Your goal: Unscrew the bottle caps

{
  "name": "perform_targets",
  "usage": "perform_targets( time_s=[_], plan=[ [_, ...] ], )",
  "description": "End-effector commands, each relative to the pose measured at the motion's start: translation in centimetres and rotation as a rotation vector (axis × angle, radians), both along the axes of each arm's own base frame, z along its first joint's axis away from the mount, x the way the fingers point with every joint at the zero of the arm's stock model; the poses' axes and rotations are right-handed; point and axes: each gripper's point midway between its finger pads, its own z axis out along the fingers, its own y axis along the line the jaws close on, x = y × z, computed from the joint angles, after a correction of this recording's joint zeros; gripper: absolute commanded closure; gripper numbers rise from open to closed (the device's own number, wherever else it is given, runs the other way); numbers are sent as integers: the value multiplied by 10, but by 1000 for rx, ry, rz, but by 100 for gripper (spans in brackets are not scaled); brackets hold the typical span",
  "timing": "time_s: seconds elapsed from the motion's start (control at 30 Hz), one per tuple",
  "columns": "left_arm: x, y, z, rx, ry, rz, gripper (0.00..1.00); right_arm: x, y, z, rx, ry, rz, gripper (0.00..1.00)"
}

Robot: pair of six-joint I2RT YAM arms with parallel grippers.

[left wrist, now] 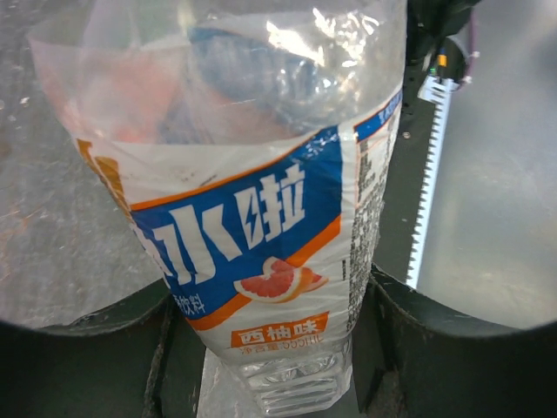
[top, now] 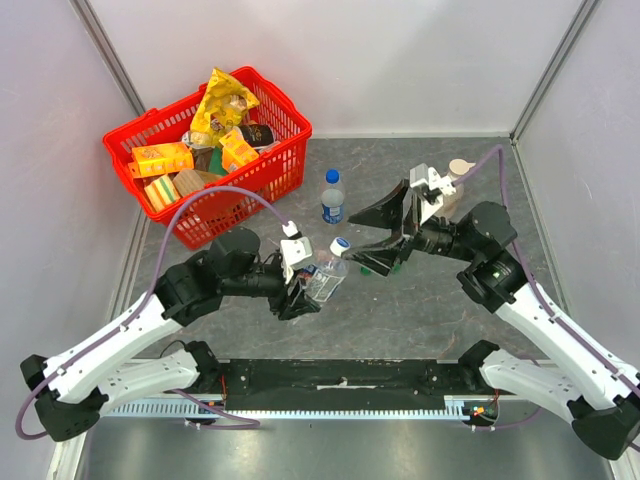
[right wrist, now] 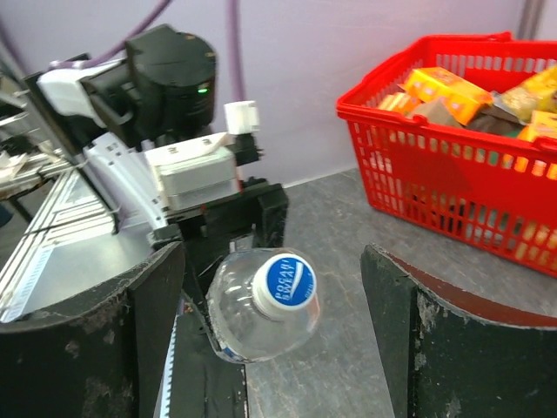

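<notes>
Nearest the arm bases, the left gripper (top: 298, 292) is pinching the clear bottle (top: 325, 272) low on its body, its jaws pressing in on either side of the labelled wall just above the ribbed base. The bottle is looking empty, so it is probably going to feel light. Its thin wall is likely to dent under a hard squeeze, and the glossy label film may be letting it spin in the grip once twisting begins. It appears to be held clear of the table (top: 430, 305) at a slant. Its long axis is running from the left gripper up and to the right in the top view, with the blue cap (right wrist: 290, 281) pointing away from the near edge toward the right arm — almost face-on into the right wrist camera.

The right gripper (top: 377, 232) is standing spread wide, one finger on each side of that cap and neither touching it. The cap is small and stiff — best taken square on its rim, in line with the bottle's axis.

Just beyond, the green bottle (top: 388, 266) is showing under the right gripper, mostly hidden; I cannot tell which way its cap is facing. Farther off, the blue-labelled bottle (top: 333, 203) is standing upright, its second blue cap (top: 332, 176) pointing straight up. The pump dispenser (top: 458, 172) and the red basket (top: 150, 125) are sitting farthest back.
</notes>
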Motion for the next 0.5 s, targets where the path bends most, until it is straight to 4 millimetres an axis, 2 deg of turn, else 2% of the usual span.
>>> perform_targets(
  time_s=[0.0, 0.27, 0.47],
  plan=[
    [23, 13, -5, 55, -93, 112, 83, 30, -1, 5, -1, 65, -148, 12],
    [46, 30, -32, 178, -102, 255, 83, 69, 0, -20, -36, 275, -310, 11],
    [50, 31, -41, 212, -94, 278, 83, 83, 13, -45, -82, 414, -317, 12]
  ],
)
